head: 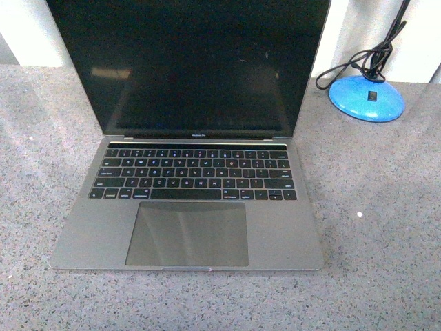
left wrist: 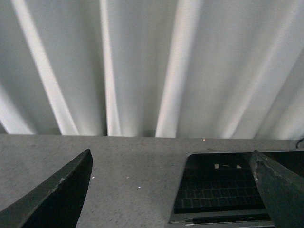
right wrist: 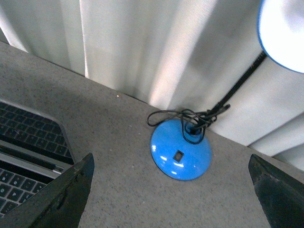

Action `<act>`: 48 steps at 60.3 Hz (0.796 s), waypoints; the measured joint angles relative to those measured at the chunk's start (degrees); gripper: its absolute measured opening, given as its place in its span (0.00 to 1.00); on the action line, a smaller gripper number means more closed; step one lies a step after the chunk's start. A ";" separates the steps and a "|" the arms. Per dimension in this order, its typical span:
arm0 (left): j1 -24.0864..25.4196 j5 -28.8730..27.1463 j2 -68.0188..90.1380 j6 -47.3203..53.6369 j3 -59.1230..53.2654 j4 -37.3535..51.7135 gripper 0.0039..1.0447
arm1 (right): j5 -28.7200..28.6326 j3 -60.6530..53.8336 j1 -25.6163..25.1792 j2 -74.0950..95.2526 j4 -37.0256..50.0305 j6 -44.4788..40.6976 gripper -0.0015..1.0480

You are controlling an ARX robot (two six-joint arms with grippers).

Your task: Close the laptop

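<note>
The laptop point(head: 187, 172) lies open in the middle of the grey speckled table, with its black screen point(head: 186, 65) upright and its keyboard and trackpad facing me. Neither gripper shows in the front view. My left gripper point(left wrist: 172, 159) is open and empty above the table beside the laptop's left side, and the laptop's dark screen point(left wrist: 218, 187) shows past its one finger point(left wrist: 280, 190). My right gripper point(right wrist: 171, 161) is open and empty above the table on the laptop's right side, and a corner of the laptop point(right wrist: 28, 142) shows by its finger point(right wrist: 57, 199).
A blue round lamp base point(head: 366, 98) with a coiled black cable point(head: 365, 58) stands at the back right, also in the right wrist view point(right wrist: 180, 149) under the lamp head point(right wrist: 282, 33). White curtains point(left wrist: 142, 66) hang behind the table point(head: 386, 241).
</note>
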 joint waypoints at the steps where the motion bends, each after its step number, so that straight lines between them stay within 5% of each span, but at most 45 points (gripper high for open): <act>1: -0.57 -0.33 0.72 0.09 0.46 0.52 0.90 | 0.17 0.31 0.17 0.35 0.13 0.02 0.86; 13: -3.52 -2.75 9.70 -1.84 5.88 -1.05 0.49 | 1.95 3.72 2.64 6.36 3.13 3.72 0.44; 29: -4.66 -0.55 14.60 -5.92 12.31 -2.75 0.03 | 0.42 9.88 3.76 11.67 3.39 6.64 0.00; 48: -7.08 0.87 20.65 -4.61 22.47 -11.30 0.03 | -2.29 20.96 5.57 18.71 -0.72 8.39 0.01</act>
